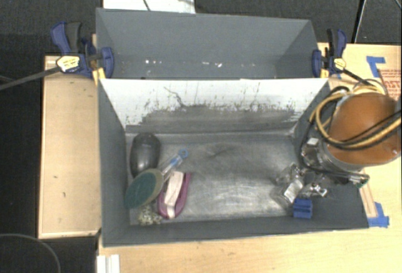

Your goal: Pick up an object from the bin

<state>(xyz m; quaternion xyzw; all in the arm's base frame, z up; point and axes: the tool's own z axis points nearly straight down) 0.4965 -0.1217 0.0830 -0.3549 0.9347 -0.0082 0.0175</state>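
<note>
My gripper [291, 188] is low over the bin's right end, close to the floor near the front wall. A small blue block [303, 209] lies just in front of it, at the bin's front right, close to the gripper's tip. I cannot see whether the two touch. Nothing shows held in the gripper.
Against the bin's left wall lies a cluster: a dark grey oval mouse-like thing [144, 151], a round green pad [143, 187], a blue-tipped stick [176, 159], a pink and white pouch [173, 194] and some small beads [149, 218]. The arm's orange cover and cables hang over the right rim.
</note>
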